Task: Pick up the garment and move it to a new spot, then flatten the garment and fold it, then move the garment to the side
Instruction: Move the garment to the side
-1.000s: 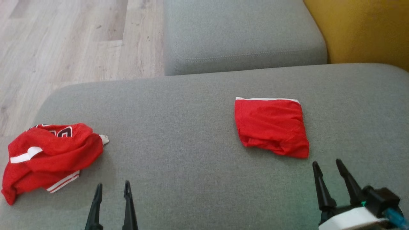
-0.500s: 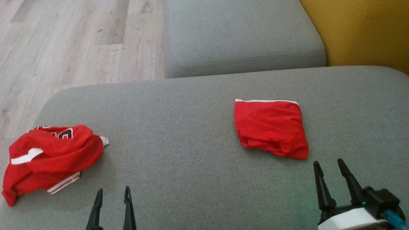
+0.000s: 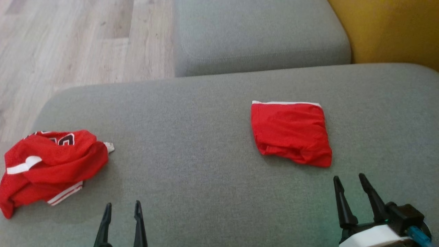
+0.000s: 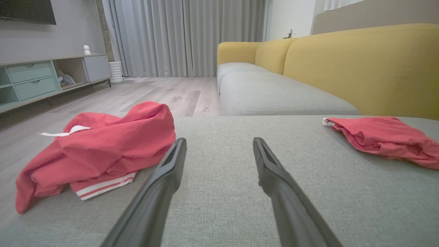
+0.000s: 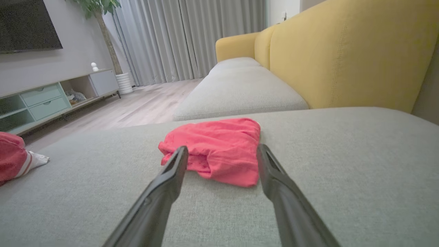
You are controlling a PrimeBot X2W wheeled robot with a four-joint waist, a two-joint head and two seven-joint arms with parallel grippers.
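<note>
crumpled jersey (image 3: 51, 168): lying bunched at the far left edge of the grey sofa cushion (image 3: 192, 137), white trim and dark lettering showing; being neither flattened nor folded, probably waiting while the folded garment is picked up.

left gripper (image 3: 123, 204): hovering low over the cushion just right of the jersey, jaws standing wide apart, holding nothing; probably waiting while the right gripper reaches for the folded garment.

cushion middle: lying bare between the two red pieces; likely serving as the new spot for spreading and folding.

folded garment (image 3: 291, 133): resting flat as a compact rectangle right of centre, white band running along its far edge, well apart from the jersey; seemingly waiting as the garment to pick up.

right gripper (image 3: 349, 177): hovering just on the near side of the folded garment, not touching it, jaws spread wide, gripping nothing.

step in hand: judging from the layout, preparing to reach for the folded garment.
</note>
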